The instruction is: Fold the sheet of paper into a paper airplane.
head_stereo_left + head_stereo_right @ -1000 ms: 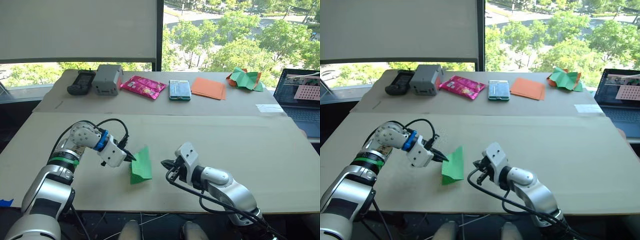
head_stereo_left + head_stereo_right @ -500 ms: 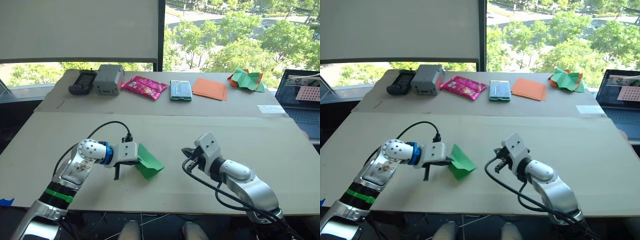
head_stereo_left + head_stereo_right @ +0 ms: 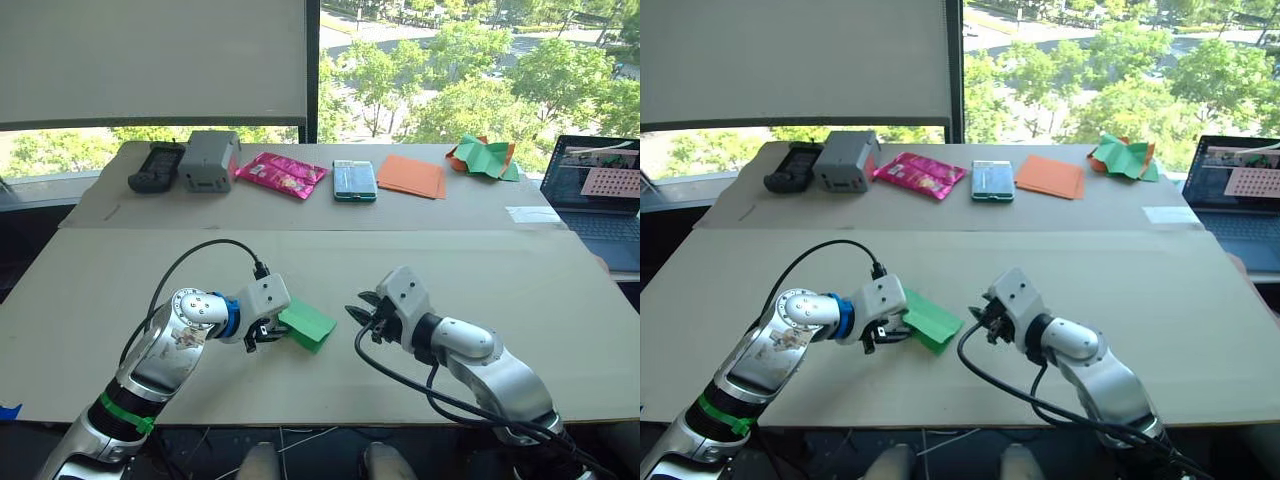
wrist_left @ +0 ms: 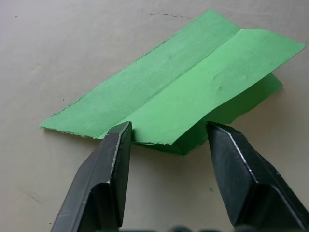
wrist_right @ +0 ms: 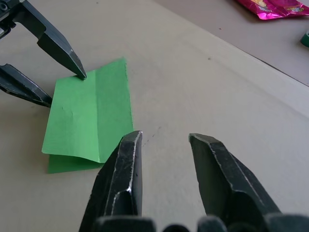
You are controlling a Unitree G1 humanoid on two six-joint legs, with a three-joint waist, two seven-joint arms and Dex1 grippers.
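The sheet of paper is bright green, folded into a narrow layered strip with a crease along it, and lies flat on the near table. My left gripper is open, its two black fingers standing either side of the paper's near edge without clamping it. From the head, the left gripper sits just left of the paper. My right gripper is open and empty, a short way to the paper's right. In the right wrist view the paper lies beyond the right gripper, apart from it.
Along the back table stand a black device, a grey box, a pink packet, a teal case, flat orange sheets and a crumpled green-and-orange heap. A laptop sits at the far right.
The left gripper has laid the green paper down flat and opened, letting it go. The right gripper has opened and moved in a little toward the paper.
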